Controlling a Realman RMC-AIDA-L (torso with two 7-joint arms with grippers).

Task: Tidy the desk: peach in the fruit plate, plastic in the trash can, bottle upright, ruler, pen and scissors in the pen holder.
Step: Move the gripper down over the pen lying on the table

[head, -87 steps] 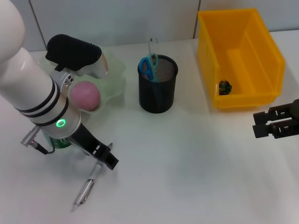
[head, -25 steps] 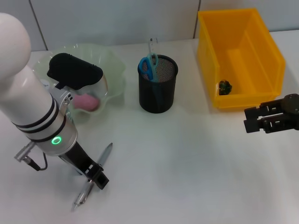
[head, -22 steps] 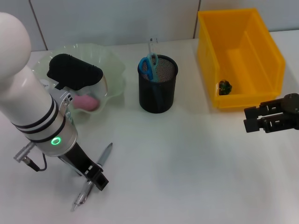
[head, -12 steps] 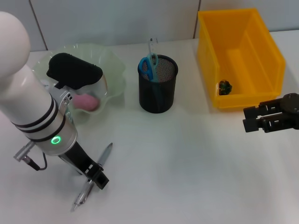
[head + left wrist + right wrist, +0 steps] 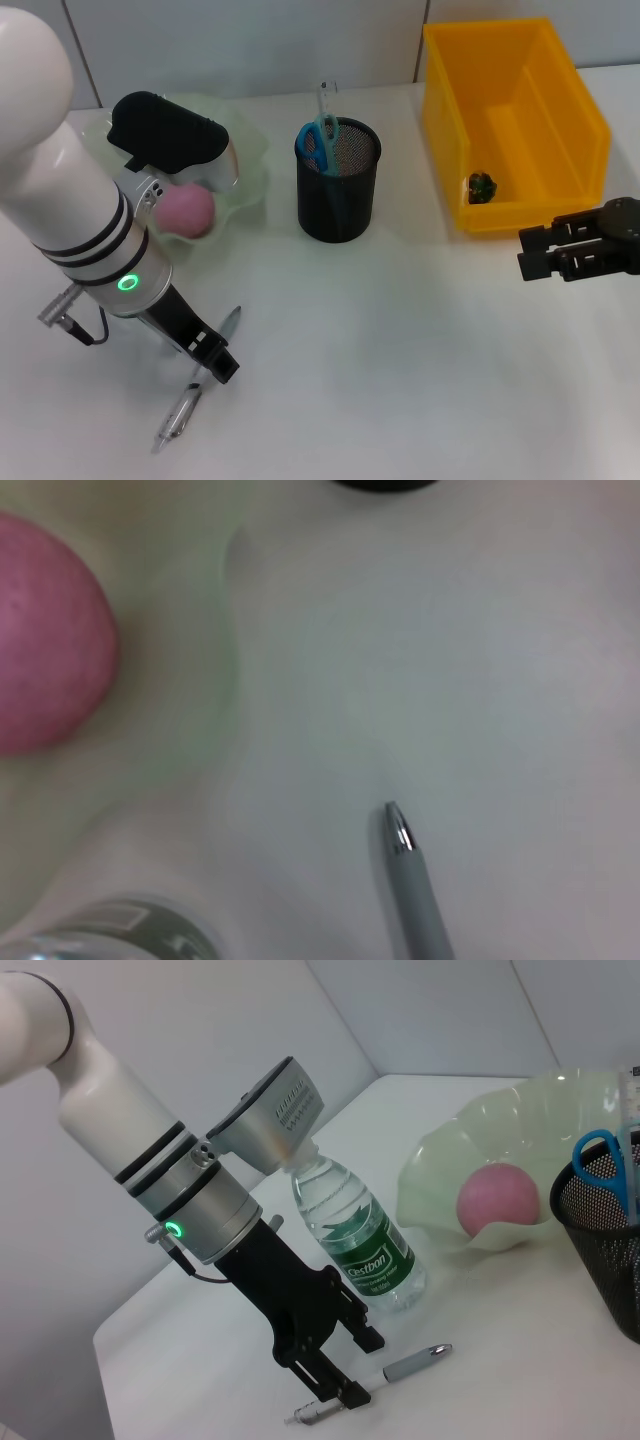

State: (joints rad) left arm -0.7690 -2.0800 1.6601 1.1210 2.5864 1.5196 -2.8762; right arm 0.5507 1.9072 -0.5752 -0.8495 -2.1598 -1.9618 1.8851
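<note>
The pen (image 5: pixel 176 418) lies on the white desk at the front left. My left gripper (image 5: pixel 212 362) is down over its middle, open, one finger on each side, as the right wrist view shows for the gripper (image 5: pixel 358 1365) and pen (image 5: pixel 415 1362). The pink peach (image 5: pixel 185 208) rests in the pale green fruit plate (image 5: pixel 250 150). The bottle (image 5: pixel 355 1230) stands upright behind my left arm and is hidden in the head view. Scissors (image 5: pixel 318 140) and ruler (image 5: pixel 326 98) stand in the black mesh pen holder (image 5: pixel 338 205). My right gripper (image 5: pixel 545 253) hovers open and holds nothing.
A yellow bin (image 5: pixel 520 70) at the back right serves as the trash can, with a dark scrap of plastic (image 5: pixel 482 185) inside. My right gripper is just in front of its near wall. Bare white desk lies between the pen holder and the front edge.
My left gripper has slid along the pen toward its upper half and the wrist has shifted, uncovering the peach. The pen has stayed where it was. My right gripper crept slightly left.
</note>
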